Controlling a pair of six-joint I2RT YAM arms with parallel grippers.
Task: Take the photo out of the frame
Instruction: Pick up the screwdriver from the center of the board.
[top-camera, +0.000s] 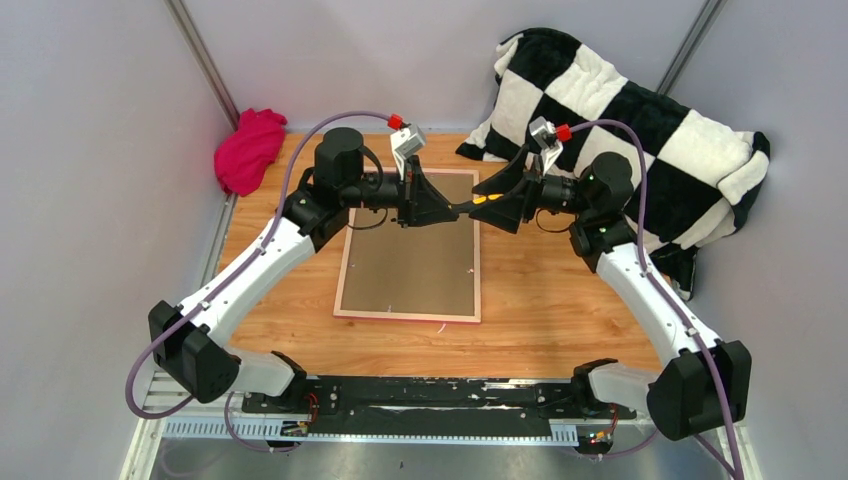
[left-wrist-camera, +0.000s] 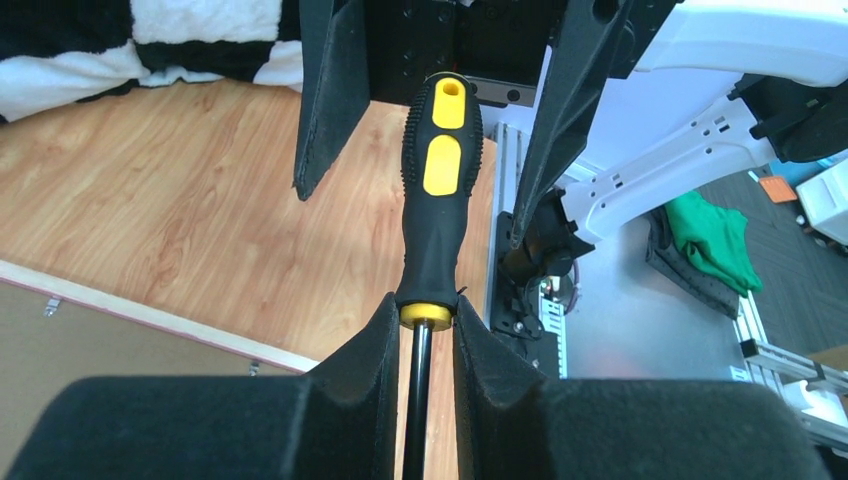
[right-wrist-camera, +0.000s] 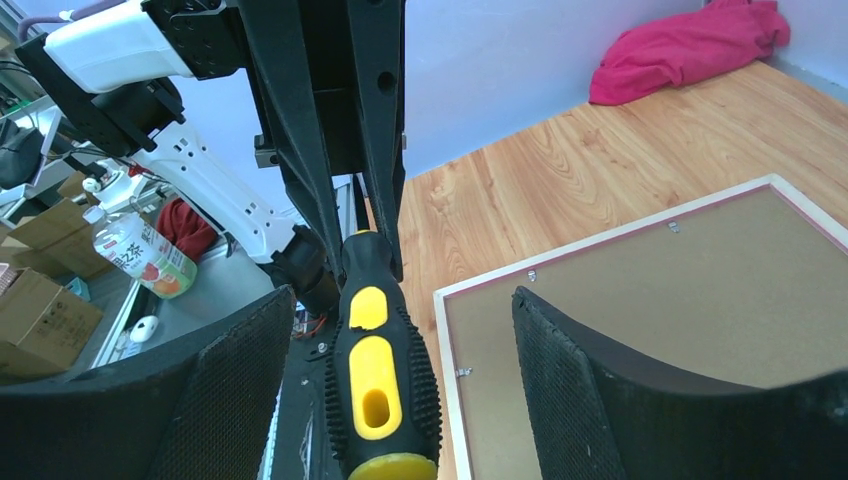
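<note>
Handover of a black-and-yellow rubber-handled screwdriver (top-camera: 472, 204), held level in the air over the right edge of the large rectangular pink-bordered frame (top-camera: 410, 318). Pinched by the left gripper (left-wrist-camera: 420, 335), jaws narrow on the black metal shaft just under the yellow collar, so leaving the whole handle free. Straddled at that handle by the right gripper (right-wrist-camera: 400, 300), jaws wide, pads apart from the rubber on both sides, nothing held yet. Looks like a pass from left to right, to put the tool in a proper handle grip for prying. Frame lying face down on the light wooden tabletop (top-camera: 560, 300), brown backing board (top-camera: 410, 255) upward, small metal tabs (right-wrist-camera: 464, 372) showing along its inner edge, too small to tell whether bent back. No sight of the photo: judged to sit under that board, inside the frame. Next, probably: close right on the handle, then release left.
</note>
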